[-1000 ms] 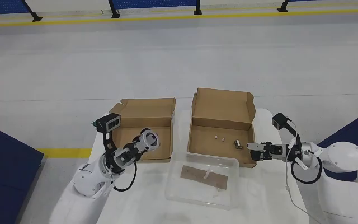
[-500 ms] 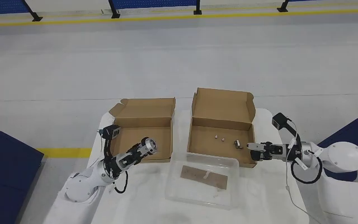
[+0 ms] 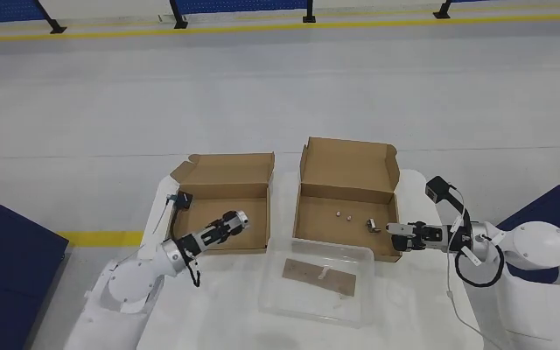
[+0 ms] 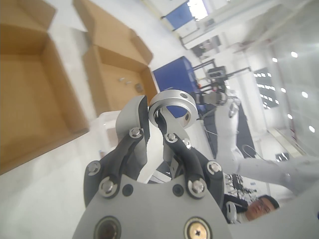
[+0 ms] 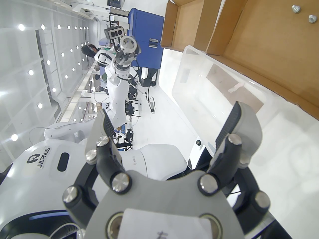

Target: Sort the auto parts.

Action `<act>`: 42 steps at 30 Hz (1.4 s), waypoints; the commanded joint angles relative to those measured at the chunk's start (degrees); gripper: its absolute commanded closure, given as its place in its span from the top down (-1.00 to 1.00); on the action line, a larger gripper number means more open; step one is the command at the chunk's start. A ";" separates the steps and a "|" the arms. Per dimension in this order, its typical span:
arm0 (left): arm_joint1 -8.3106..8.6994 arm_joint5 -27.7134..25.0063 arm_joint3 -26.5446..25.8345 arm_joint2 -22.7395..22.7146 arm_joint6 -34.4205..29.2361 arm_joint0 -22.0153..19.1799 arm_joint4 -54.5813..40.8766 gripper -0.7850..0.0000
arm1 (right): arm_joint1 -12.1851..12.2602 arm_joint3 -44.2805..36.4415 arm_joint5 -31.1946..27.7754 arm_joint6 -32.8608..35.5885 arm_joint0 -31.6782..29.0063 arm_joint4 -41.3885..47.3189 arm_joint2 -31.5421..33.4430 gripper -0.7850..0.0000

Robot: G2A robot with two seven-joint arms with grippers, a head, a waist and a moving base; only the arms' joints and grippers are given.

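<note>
My left gripper (image 4: 152, 111) is shut on a silver metal ring (image 4: 173, 108), one finger inside it and one outside. In the top view the left gripper (image 3: 236, 219) holds the ring over the front part of the left cardboard box (image 3: 210, 179). The right cardboard box (image 3: 346, 171) holds two small bolts (image 3: 344, 213) and a small metal part (image 3: 371, 225). My right gripper (image 3: 394, 232) stands open by that box's front right corner, with nothing between its fingers (image 5: 236, 115).
A clear plastic bin (image 3: 289, 302) with a flat cardboard piece (image 3: 320, 276) inside sits in front of the two boxes. Both box lids stand open at the back. The white table edge runs close behind the right gripper.
The left arm has dropped and flattened out, bringing the ring lower over the left box's front. The ring stays gripped. The right arm has not moved.
</note>
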 commanded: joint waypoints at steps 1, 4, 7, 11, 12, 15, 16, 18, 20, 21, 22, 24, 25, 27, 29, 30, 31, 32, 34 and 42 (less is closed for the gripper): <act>-0.08 4.85 -0.18 0.45 1.85 0.37 1.66 -1.00 | 0.00 0.00 0.00 0.00 0.00 0.01 0.00 1.00; -0.08 4.85 -0.18 0.45 1.85 0.37 1.66 -1.00 | 0.00 0.00 0.00 0.00 0.00 0.01 0.00 1.00; -0.08 4.85 -0.18 0.45 1.85 0.37 1.66 -1.00 | 0.00 0.00 0.00 0.00 0.00 0.01 0.00 1.00; -0.08 4.85 -0.18 0.45 1.85 0.37 1.66 -1.00 | 0.00 0.00 0.00 0.00 0.00 0.01 0.00 1.00; -0.12 5.48 -0.43 0.48 2.65 0.35 1.85 -1.00 | 0.00 0.00 0.00 0.00 0.00 0.01 0.00 1.00; -0.18 12.19 -1.26 1.13 2.99 -1.91 4.53 -1.00 | 0.00 0.00 0.00 0.00 0.00 0.01 0.00 1.00; -0.23 14.31 -1.60 1.62 2.21 -2.98 4.92 -1.00 | 0.00 0.00 0.00 0.00 0.00 0.01 0.00 1.00; -0.31 18.89 -1.29 2.13 1.24 -5.42 5.69 -1.00 | 0.00 0.00 0.00 0.00 0.00 0.01 0.00 1.00; -0.42 23.01 -0.36 2.82 0.91 -8.21 7.29 -1.00 | 0.00 0.00 0.00 0.00 0.00 0.01 0.00 1.00; -0.56 24.88 0.34 3.39 0.46 -9.55 6.95 -1.00 | 0.00 0.00 0.00 0.00 0.00 0.01 0.00 1.00; -0.66 26.39 1.28 3.91 0.02 -11.00 7.18 -1.00 | 0.00 0.00 0.00 0.00 0.00 0.01 0.00 1.00; -0.90 31.29 3.58 5.44 -0.86 -13.85 8.49 -1.00 | 0.00 0.00 0.00 0.00 0.00 0.01 0.00 1.00; -1.06 32.70 4.63 6.11 -0.94 -15.34 8.74 -1.00 | 0.00 0.00 0.00 0.00 0.00 0.01 0.00 1.00; -1.44 37.16 7.60 7.79 -1.22 -18.18 9.41 -1.00 | 0.00 0.00 0.00 0.00 0.00 0.01 0.00 1.00; -1.85 40.73 10.63 9.70 -2.35 -20.67 9.58 -1.00 | 0.00 0.00 0.00 0.00 0.00 0.01 0.00 1.00; -2.03 41.45 11.60 11.02 -3.22 -21.81 10.21 -1.00 | 0.00 0.00 0.00 0.00 0.00 0.01 0.00 1.00; -2.08 41.47 11.89 11.35 -3.32 -22.12 10.37 -1.00 | 0.00 0.00 0.00 0.00 0.00 0.01 0.00 1.00; -2.08 41.47 11.89 11.35 -3.32 -22.12 10.37 -1.00 | 0.00 0.00 0.00 0.00 0.00 0.01 0.00 1.00; -2.08 41.47 11.89 11.35 -3.32 -22.12 10.37 -1.00 | 0.00 0.00 0.00 0.00 0.00 0.01 0.00 1.00; -2.19 41.99 12.92 11.59 -2.02 -21.68 10.42 -1.00 | 0.00 0.00 0.00 0.00 0.00 0.01 0.00 1.00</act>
